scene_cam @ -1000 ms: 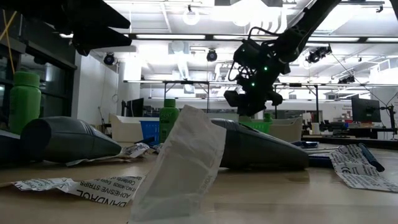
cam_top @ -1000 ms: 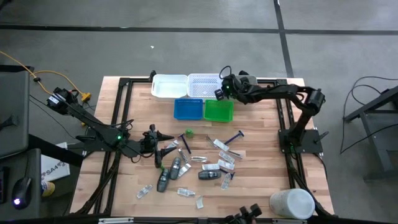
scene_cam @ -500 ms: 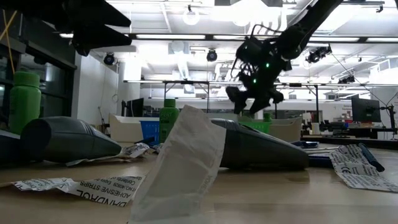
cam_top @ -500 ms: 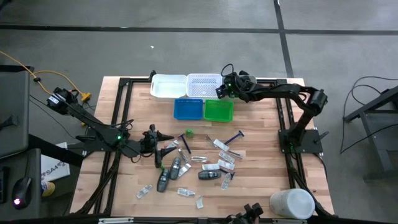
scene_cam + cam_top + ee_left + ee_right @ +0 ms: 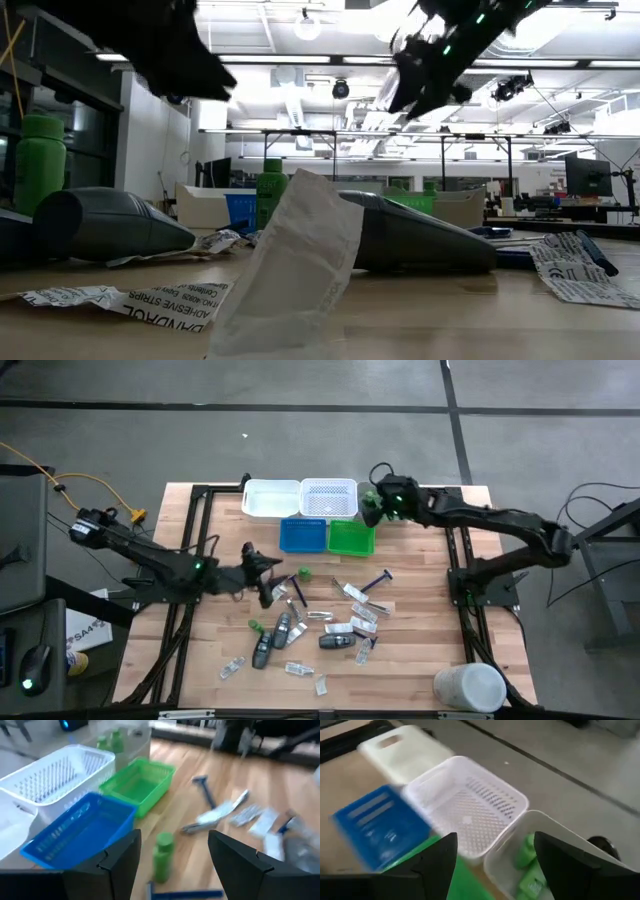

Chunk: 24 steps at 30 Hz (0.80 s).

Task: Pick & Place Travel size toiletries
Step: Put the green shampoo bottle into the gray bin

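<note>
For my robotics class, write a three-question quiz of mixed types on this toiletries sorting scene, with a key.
1. True or false: the green tray sits right beside the blue tray.
2. The right gripper is: A) over the loose toiletries B) at the far edge of the table next to the white slotted basket C) resting on the large white container.
3. Fill in: in the left wrist view, the open left gripper frames an upright ____ bottle.

Key: 1 true; 2 B; 3 green.
</note>
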{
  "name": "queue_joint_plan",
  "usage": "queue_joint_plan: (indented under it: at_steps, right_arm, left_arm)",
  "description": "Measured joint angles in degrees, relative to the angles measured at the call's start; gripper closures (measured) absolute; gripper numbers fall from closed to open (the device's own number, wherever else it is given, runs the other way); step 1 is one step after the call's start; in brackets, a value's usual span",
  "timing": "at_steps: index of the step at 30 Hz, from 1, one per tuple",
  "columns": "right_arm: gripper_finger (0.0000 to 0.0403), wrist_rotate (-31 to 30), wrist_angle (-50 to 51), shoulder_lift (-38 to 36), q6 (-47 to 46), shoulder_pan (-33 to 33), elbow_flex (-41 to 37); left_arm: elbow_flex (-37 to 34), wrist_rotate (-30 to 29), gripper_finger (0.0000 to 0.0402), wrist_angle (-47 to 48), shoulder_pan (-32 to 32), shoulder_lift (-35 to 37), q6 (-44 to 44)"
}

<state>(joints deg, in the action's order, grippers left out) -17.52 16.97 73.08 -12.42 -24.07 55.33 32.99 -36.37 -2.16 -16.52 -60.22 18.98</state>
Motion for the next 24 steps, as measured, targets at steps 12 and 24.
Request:
queue_joint_plan:
  at_steps: [12, 24]
  right_arm:
    - [0.0147, -0.42, 10.90, -10.31, 3.52, 18.68, 0.00]
    - [0.0147, -2.87, 12.82, -10.31, -0.47, 32.12, 0.00]
  left_arm:
    - [0.09, 22.75, 0.0171, -0.11, 16.18, -2.84, -15.98]
    - [0.04, 26.04, 0.0171, -4.85, 18.41, -17.55, -15.76]
